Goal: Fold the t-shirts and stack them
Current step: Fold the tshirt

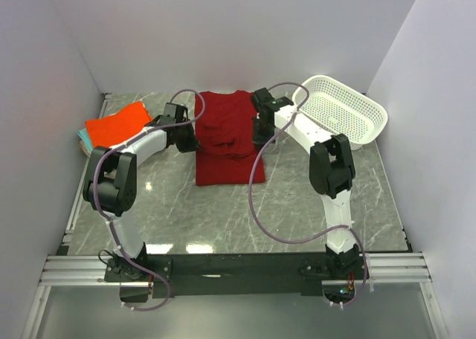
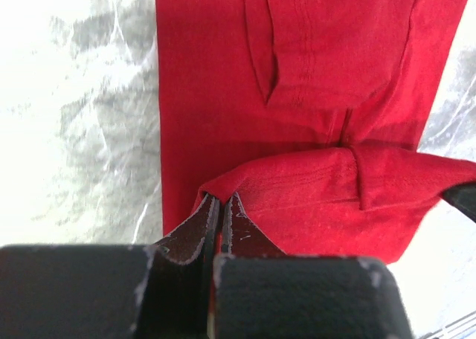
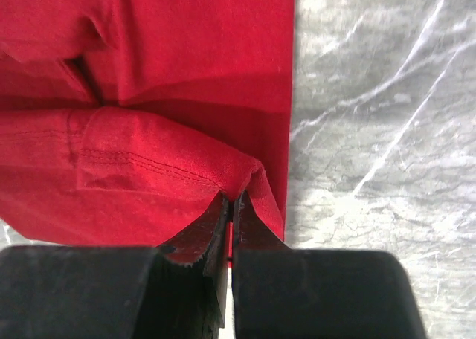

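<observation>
At centre, left gripper [image 2: 221,202] and right gripper [image 3: 231,202] pinch crimson t-shirt [image 1: 230,168]

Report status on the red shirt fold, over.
Left gripper shut on red t-shirt, left edge. Right gripper shut on its right edge. Shirt partly folded; nothing in the way.

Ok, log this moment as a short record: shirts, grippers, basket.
red t-shirt: spread on the table, a fold raised across its middle
left gripper: shut on the red t-shirt's left edge
right gripper: shut on its right edge
orange t-shirt: folded, far left, atop a teal t-shirt
basket: white, far right
</observation>
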### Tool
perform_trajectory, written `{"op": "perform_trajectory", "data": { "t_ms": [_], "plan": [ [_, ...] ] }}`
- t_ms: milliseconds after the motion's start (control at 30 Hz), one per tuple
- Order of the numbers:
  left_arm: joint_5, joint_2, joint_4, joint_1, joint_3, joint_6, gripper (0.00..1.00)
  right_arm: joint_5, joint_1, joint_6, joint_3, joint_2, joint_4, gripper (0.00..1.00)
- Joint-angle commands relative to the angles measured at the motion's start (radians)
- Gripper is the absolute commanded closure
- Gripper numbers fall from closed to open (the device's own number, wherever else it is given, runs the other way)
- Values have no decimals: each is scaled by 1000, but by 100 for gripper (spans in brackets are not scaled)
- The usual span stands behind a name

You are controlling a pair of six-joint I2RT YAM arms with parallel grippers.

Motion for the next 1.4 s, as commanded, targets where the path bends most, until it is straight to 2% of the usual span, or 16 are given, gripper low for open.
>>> {"op": "perform_trajectory", "data": {
  "t_ms": [0, 367, 400, 500, 600, 767, 967, 1367],
  "plan": [
    [-20, 35, 29, 8, 54, 20, 100, 2, -15, -13, 60, 27, -7, 100],
    [-56, 69, 48, 21, 78, -18, 98, -19, -30, -7, 169, 115, -26, 100],
    [-60, 63, 48, 21, 83, -20, 81, -32, -36, -7, 177, 122, -30, 82],
    [-88, 17, 63, 21, 74, -20, 49, -59, -41, 2, 192, 98, -18, 54],
    [-115, -60, 95, 20, 34, -17, 38, -63, -41, 2, 156, 34, 14, 48],
    [-103, -201, 178, -2, -101, -24, 37, -72, -38, 1, 32, -89, 57, 48],
    [-70, -286, 311, -132, -248, -49, 37, -122, 11, 13, -105, -170, 114, 48],
    [33, -169, 578, -276, -412, -90, 38, -171, 90, 62, -104, -31, 138, 51]
  ]
}}
